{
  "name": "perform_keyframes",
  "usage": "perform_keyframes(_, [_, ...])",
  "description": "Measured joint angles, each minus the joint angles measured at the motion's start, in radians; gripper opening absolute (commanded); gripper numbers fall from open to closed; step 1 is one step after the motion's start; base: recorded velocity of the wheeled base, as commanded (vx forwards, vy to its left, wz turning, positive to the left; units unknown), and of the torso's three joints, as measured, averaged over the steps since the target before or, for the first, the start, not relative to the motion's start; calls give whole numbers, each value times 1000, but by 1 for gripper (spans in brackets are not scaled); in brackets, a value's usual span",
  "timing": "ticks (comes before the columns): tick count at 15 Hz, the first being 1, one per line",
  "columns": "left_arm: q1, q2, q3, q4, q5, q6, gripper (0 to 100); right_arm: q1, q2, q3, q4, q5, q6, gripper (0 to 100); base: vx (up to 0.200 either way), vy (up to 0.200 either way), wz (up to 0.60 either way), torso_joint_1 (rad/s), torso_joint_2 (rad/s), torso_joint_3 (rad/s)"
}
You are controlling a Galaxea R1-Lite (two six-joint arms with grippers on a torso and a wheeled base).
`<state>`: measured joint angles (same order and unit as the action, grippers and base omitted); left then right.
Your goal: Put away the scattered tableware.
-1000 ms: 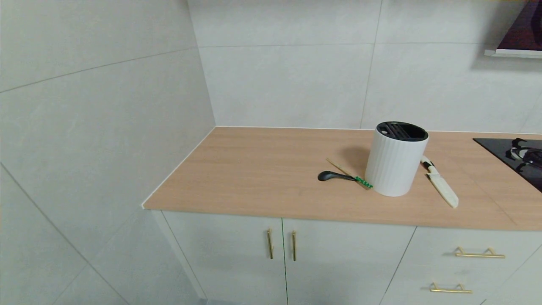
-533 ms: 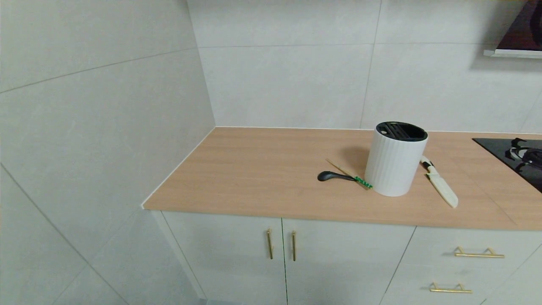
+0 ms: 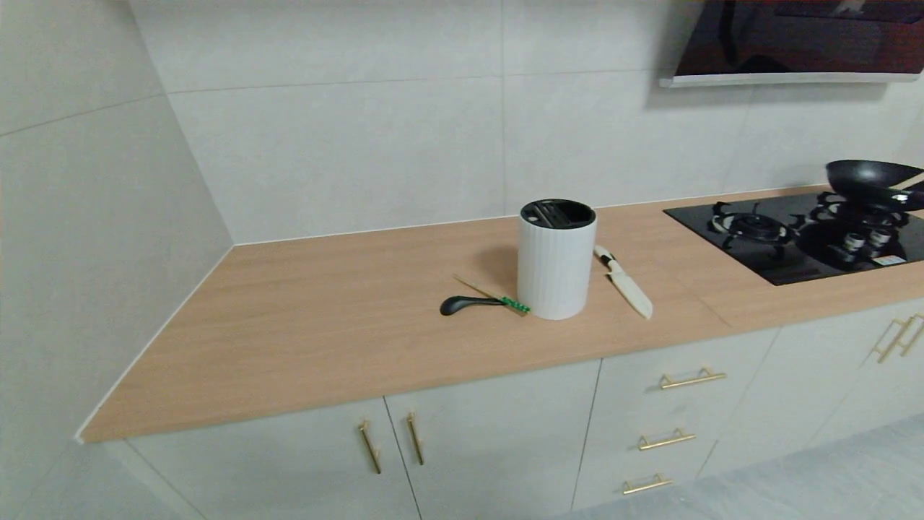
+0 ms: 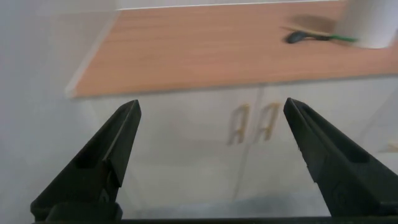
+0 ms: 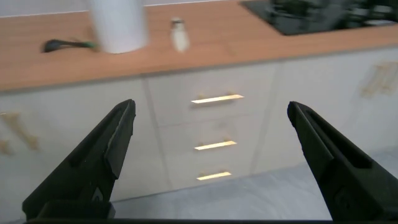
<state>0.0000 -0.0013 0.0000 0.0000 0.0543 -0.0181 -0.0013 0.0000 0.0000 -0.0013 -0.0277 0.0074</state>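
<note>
0 of 3 items stowed, going by how things lie.

- Knife (image 3: 625,282), black spoon (image 3: 462,305) and chopsticks (image 3: 491,295) all lie flat on the countertop (image 3: 325,325).
- White ribbed utensil holder (image 3: 556,263) stands upright between them. Nothing sticks out of its black slotted top.
- Spoon and chopsticks are on the holder's left, just beside its base. The spoon handle meets the chopsticks' green ends.
- Knife is on the holder's right, handle close to the holder, blade pointing toward the counter's front edge.
- Left gripper (image 4: 211,109): fingers spread wide, nothing between them, in front of the 2 cabinet doors (image 3: 390,444), above counter level.
- Right gripper (image 5: 211,106): also spread and carrying nothing, facing the drawers (image 3: 682,404).
- Both grippers are well apart from the items.

My read: still the approach stage. All 3 picks and drops into the holder are left, and the arms need to reach in to the items first.

Surface and room:
- Wood-grain counter, flat and matte, running into a corner of pale grey tiled wall (image 3: 325,152) on the left.
- Black gas hob (image 3: 772,245) set into the counter on the right, with a black wok (image 3: 866,177) on the far burner.
- Range hood (image 3: 794,43) above the hob.
- White cabinet fronts with brass handles: 2 doors, then a stack of 3 drawers.
- Grey tiled floor (image 3: 830,477).
</note>
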Motion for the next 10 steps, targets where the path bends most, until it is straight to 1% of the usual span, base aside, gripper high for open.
perform_keyframes(2, [0,0,0,0,0,1,100,0,0,0,0,0,0,100,0,-200,0,-5,0,5])
perform_keyframes(6, [0,0,0,0,1,19,100,0,0,0,0,0,-1,100,0,-200,0,4,2,2])
perform_keyframes(10, [0,0,0,1,0,19,100,0,0,0,0,0,0,100,0,-200,0,4,1,2])
